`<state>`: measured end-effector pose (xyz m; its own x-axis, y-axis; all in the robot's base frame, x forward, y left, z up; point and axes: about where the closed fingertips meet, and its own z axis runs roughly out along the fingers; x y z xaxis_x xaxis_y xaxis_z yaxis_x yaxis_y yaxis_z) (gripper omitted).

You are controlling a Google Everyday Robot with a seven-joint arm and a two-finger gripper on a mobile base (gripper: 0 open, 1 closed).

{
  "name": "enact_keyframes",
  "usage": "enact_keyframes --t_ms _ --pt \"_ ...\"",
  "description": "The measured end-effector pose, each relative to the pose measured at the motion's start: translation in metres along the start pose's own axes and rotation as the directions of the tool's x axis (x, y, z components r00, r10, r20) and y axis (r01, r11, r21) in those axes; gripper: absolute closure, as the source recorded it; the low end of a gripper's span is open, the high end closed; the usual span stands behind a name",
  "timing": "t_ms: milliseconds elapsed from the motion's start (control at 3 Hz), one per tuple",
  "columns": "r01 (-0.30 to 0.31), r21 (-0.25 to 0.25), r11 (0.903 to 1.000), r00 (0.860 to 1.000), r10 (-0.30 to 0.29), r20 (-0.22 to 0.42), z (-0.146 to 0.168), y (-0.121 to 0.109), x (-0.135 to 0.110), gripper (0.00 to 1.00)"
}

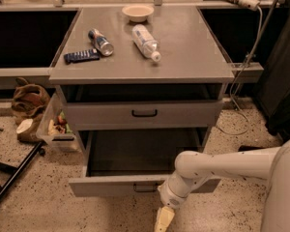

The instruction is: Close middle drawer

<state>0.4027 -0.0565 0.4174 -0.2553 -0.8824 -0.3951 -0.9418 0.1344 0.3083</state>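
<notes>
Camera view: tool (163, 220) near middle drawer (111, 185).

No legible text: label on water bottle (146, 41) and can (101, 42) on tabletop (183, 52) unreadable. End effector (164, 219) low, just before open middle drawer (111, 185) front.

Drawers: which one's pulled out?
The middle drawer, low-fronted, pulled far out, inside showing; the taller drawer above is partly open. The gripper hangs below the open front.

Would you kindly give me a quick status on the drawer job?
Gripper near the floor, below the middle drawer front, right of its handle. Drawer pulled well out. Only the arm crosses its front.
</notes>
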Motion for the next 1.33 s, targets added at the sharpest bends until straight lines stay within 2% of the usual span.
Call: enact_keyframes --t_ms 333,667,1000,1333 --pt "-0.007 0.003 1.0000 1.000 0.007 0.029 -0.003 -0.010 0.001 0.00" --pt "-0.036 0.013 0.9993 0.994 0.034 0.103 -0.013 -0.040 0.001 0.00" --pt "-0.063 0.069 0.9956 0.985 0.051 0.166 -0.035 -0.089 -0.016 0.00" --pt "-0.063 0.069 0.9956 0.985 0.051 0.166 -0.035 -0.089 -0.016 0.00"
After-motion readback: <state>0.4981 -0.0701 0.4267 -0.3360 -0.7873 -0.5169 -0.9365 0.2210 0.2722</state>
